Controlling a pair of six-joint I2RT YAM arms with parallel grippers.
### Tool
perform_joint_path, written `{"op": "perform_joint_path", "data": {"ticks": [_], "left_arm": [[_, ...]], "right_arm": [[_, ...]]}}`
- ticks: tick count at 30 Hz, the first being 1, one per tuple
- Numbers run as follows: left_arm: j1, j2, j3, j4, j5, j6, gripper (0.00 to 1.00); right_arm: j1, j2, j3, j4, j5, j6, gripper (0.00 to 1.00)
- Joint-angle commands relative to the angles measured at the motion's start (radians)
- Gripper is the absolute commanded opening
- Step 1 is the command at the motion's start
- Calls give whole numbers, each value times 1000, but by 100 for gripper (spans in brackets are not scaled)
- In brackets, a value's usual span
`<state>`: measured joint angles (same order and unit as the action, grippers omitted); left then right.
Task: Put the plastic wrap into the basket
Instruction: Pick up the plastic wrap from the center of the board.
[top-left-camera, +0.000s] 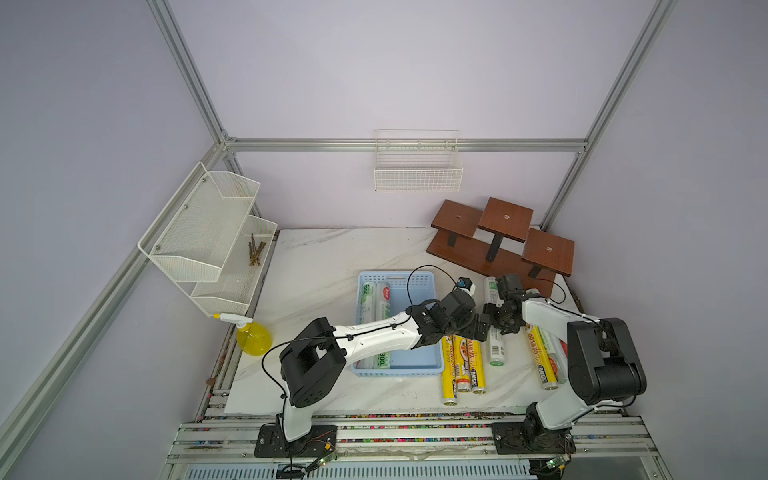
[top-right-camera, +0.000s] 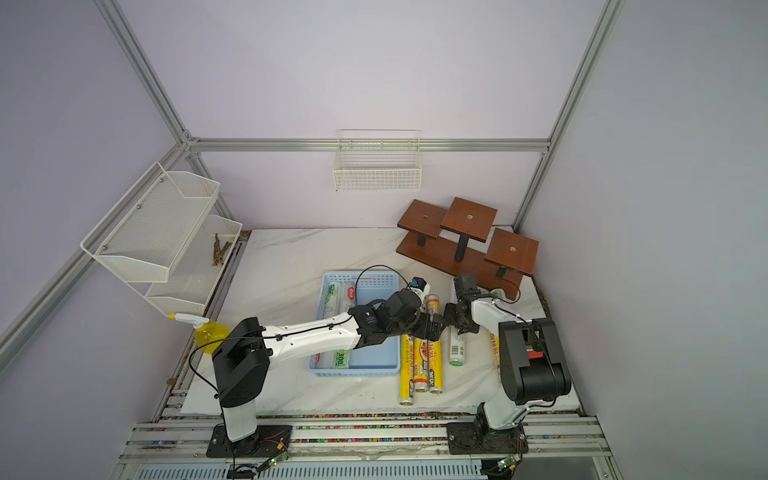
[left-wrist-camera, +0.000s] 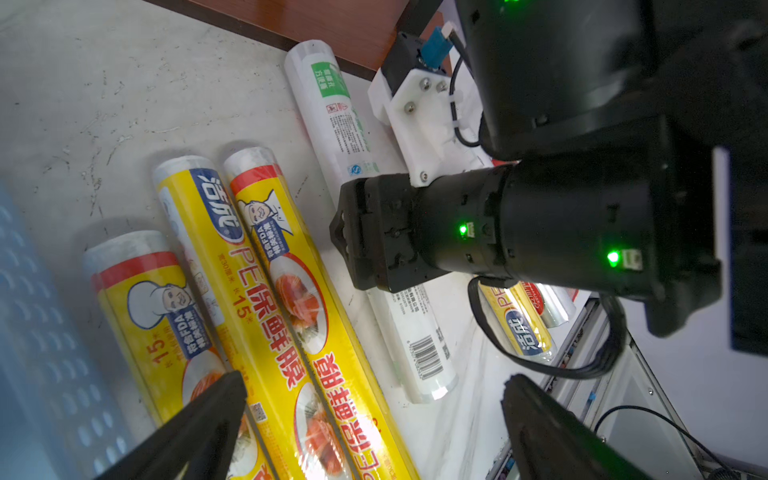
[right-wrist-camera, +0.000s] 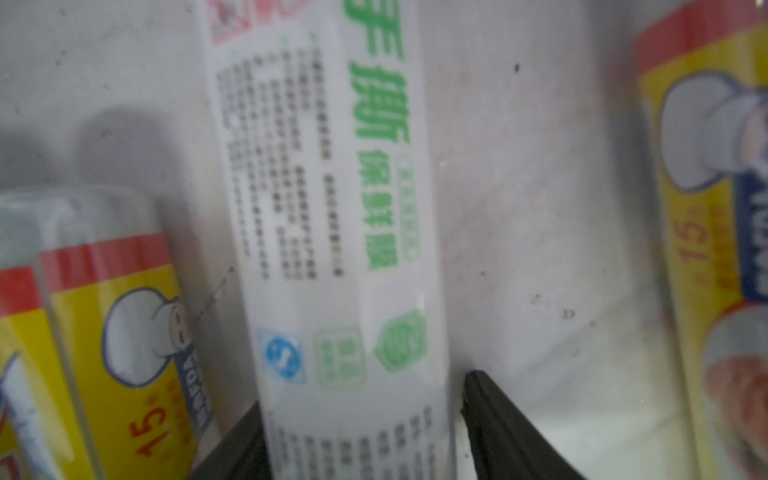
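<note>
The light-blue basket (top-left-camera: 399, 275) sits mid-table, with two white green-print rolls of plastic wrap (top-left-camera: 376, 303) lying along its left side. Three yellow rolls (top-left-camera: 463, 365) lie side by side on the table just right of it. My left gripper (left-wrist-camera: 376, 380) hovers open above these yellow rolls (left-wrist-camera: 266, 291). Right of them lies a white green-print roll (top-left-camera: 496, 349). My right gripper (right-wrist-camera: 365, 395) is part open around this roll (right-wrist-camera: 332, 208), which rests on the table. More rolls (top-left-camera: 544, 361) lie partly hidden under the right arm. In both top views the two grippers nearly touch.
A brown stepped wooden stand (top-left-camera: 503, 232) fills the back right corner. A yellow spray bottle (top-left-camera: 253, 338) stands at the table's left edge under a white two-tier mesh rack (top-left-camera: 208, 232). A white wire basket (top-left-camera: 417, 166) hangs on the back wall.
</note>
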<state>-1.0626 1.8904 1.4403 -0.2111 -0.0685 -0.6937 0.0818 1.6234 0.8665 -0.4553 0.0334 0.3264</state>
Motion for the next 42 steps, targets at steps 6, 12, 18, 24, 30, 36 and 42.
{"op": "perform_joint_path", "data": {"ticks": [6,12,18,24,30,36,42], "left_arm": [[0,-46,-11,9,-41,-3,100],[0,-42,-12,14,-43,-3,100],[3,-32,-8,17,-27,-4,100],[6,-59,-36,29,-41,-10,100],[6,-68,-44,41,-43,-14,100],[6,-87,-62,41,-66,-15,100],[11,-146,-112,55,-140,-13,100]], "right_arm": [[2,106,58,-35,-4,-41,68],[4,77,36,-46,67,-17,57],[3,32,31,-44,66,-3,50],[5,-46,10,-46,65,3,43],[6,-137,6,-55,42,2,38],[7,-215,23,-87,11,-4,37],[31,-298,54,-99,-113,17,37]]}}
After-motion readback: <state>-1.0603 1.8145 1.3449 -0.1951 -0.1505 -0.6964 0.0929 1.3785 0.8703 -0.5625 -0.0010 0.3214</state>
